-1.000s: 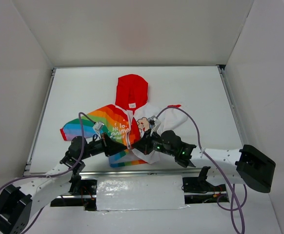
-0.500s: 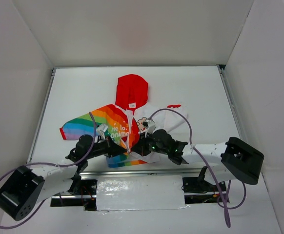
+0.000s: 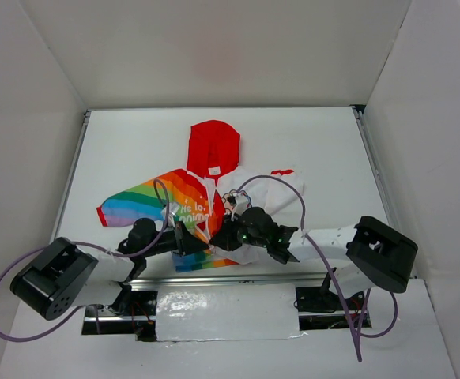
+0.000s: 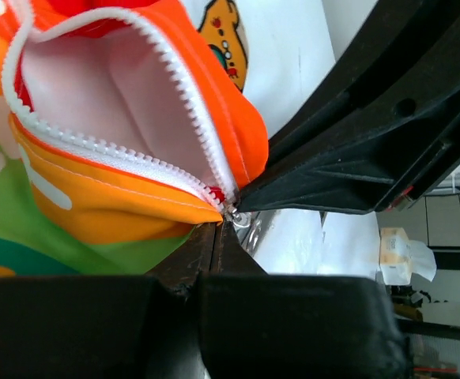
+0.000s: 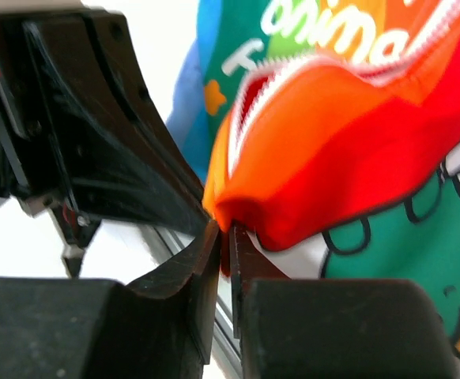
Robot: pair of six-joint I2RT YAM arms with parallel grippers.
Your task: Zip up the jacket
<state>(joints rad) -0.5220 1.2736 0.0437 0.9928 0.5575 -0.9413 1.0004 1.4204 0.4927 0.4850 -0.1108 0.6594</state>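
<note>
Left gripper [image 4: 224, 225] is pinched shut on the bottom end of the jacket's [image 3: 206, 193] zipper [image 4: 96, 152]. Right gripper [image 5: 225, 233] clamps the orange hem fold just beside it, each crowding the other. Purple cables [image 3: 273, 177] arch over the jacket, which lies on the table [image 3: 135, 150] with its hood [image 3: 213, 146] away from the arms.
</note>
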